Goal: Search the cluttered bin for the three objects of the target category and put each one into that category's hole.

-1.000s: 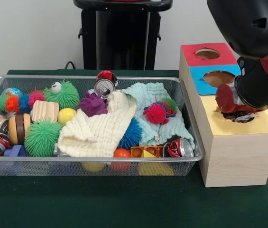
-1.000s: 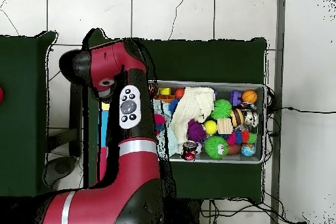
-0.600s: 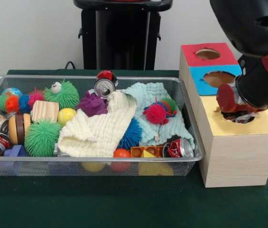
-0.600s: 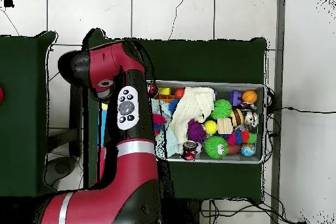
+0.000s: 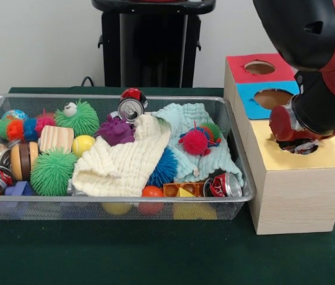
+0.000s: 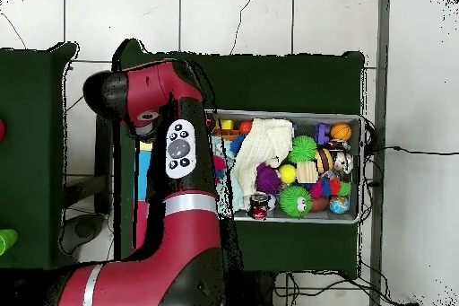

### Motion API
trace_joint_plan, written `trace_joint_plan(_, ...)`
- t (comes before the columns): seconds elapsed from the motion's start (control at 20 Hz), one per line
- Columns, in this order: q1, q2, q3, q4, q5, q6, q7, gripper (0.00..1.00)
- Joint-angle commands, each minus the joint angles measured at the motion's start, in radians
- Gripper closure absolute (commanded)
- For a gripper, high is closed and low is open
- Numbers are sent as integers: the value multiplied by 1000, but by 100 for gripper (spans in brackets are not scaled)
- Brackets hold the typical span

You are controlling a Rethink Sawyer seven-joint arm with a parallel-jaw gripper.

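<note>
The arm's end hung over the yellow-topped hole (image 5: pixel 297 145) of the wooden sorting box (image 5: pixel 292 190), beside the wire bin (image 5: pixel 238 196) on the green bench (image 5: pixel 155 255). The pincer (image 5: pixel 296 141) sat right at that hole, and what looked like a crushed red can (image 5: pixel 300 144) lay at or just inside the opening beneath it; the arm's bulk hid the tips, so I could not tell whether the pincer was clenched on the can or had let go. Several more cans remained in the bin: one upright-tilted near the far wall (image 5: pixel 130 108), touching the cream cloth (image 5: pixel 123 163), one crushed in the near right corner (image 5: pixel 225 185) against the mesh, and others at the left end. The risk from here, as I judged it, was the dented can catching on the hole's rim and hanging there rather than dropping, or being dragged back out if the arm lifted while some grip remained. The corner can, wedged by the teal cloth (image 5: pixel 191 119), could also snag fabric when taken.
</note>
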Motion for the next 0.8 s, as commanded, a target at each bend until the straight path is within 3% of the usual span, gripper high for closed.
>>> trace_joint_plan(0.05, -135, -2, -64, 248, -121, 31, -121, 0)
trace_joint_plan(0.25, -139, -2, -59, 247, -108, 45, -127, 0)
trace_joint_plan(0.35, -157, -40, -39, 297, -72, -47, -96, 0)
trace_joint_plan(0.6, -234, -164, 37, 488, 18, -410, -28, 0)
trace_joint_plan(0.8, -271, -224, 71, 552, 42, -403, -90, 0)
